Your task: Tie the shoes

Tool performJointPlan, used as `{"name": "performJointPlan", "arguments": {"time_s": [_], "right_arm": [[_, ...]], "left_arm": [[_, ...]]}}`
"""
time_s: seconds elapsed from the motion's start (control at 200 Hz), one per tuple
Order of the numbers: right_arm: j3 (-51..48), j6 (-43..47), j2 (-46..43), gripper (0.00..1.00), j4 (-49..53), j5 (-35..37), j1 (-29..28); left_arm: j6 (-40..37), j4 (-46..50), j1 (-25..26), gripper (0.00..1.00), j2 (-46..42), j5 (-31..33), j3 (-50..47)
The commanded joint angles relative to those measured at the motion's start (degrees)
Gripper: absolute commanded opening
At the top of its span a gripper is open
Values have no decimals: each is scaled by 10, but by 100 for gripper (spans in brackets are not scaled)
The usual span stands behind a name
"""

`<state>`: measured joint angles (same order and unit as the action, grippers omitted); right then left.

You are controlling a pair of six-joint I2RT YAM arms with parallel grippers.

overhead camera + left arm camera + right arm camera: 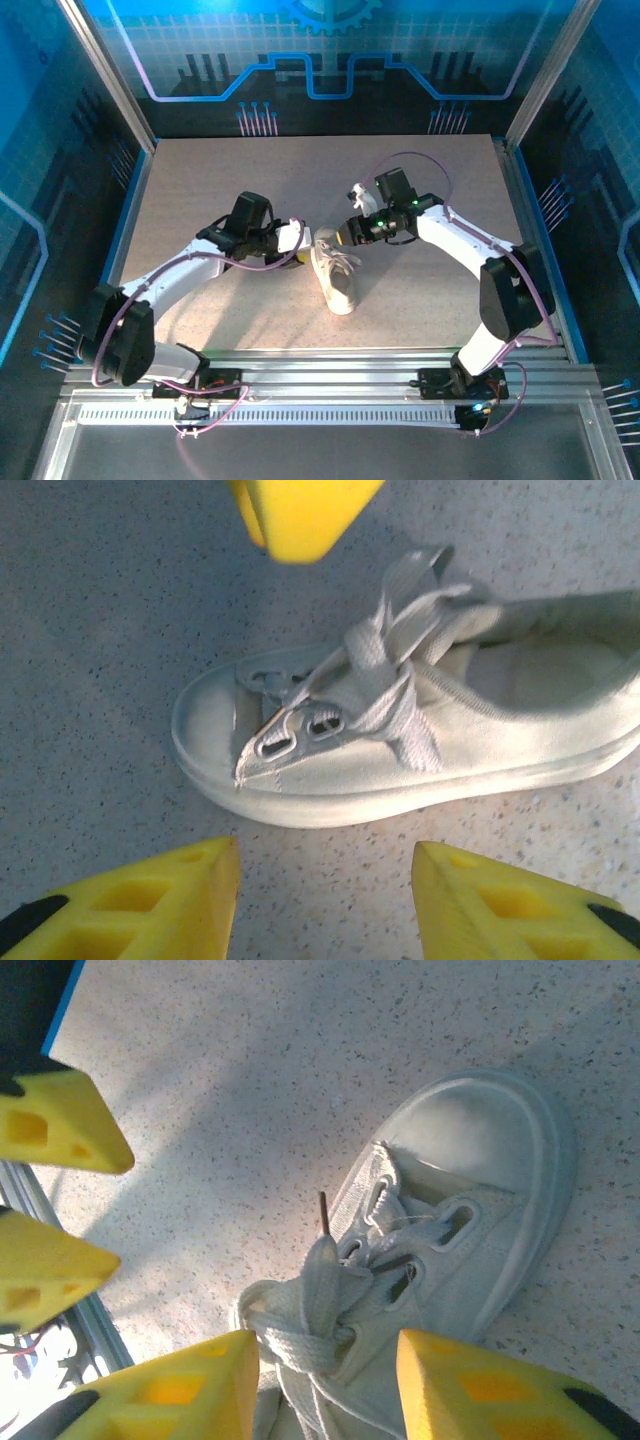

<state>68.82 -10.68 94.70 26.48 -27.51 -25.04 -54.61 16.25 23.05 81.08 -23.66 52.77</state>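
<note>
Speckled tabletop: white sneaker between left gripper and right gripper; both jaws wide, right pair flanking the laces.

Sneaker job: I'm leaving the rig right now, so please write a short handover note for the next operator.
Left claw: open, empty, low beside the sneaker.
Right claw: open, straddling the laces, not clamped on them.
Sneaker: upright in the middle of the table, between both claws, toe away from the arm bases.
Done: laces are crossed in a loose bunch over the tongue; no finished bow visible.
Left: grip the loose lace ends, then form and tighten the bow.
</note>
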Motion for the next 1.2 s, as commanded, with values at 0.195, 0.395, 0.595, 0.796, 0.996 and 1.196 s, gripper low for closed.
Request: {"name": "performJointPlan", "arguments": {"time_s": [0.195,0.395,0.595,0.796,0.996,1.196], "right_arm": [[-28,16,8,39,-33,-25,0],[-24,20,24,39,-40,-41,-6],[-33,17,28,39,-49,-49,-10],[-36,14,36,39,-59,-58,-13],[-34,15,48,39,-59,-62,-18],[-39,15,47,39,-63,-64,-20]], "left_arm": [[-106,0,-3,50,129,-66,113],[-146,37,-2,50,189,-101,164],[-165,52,8,50,221,-121,185],[-175,64,16,53,232,-130,187],[-177,68,27,49,245,-124,195],[-173,80,29,21,248,-114,210]]}}
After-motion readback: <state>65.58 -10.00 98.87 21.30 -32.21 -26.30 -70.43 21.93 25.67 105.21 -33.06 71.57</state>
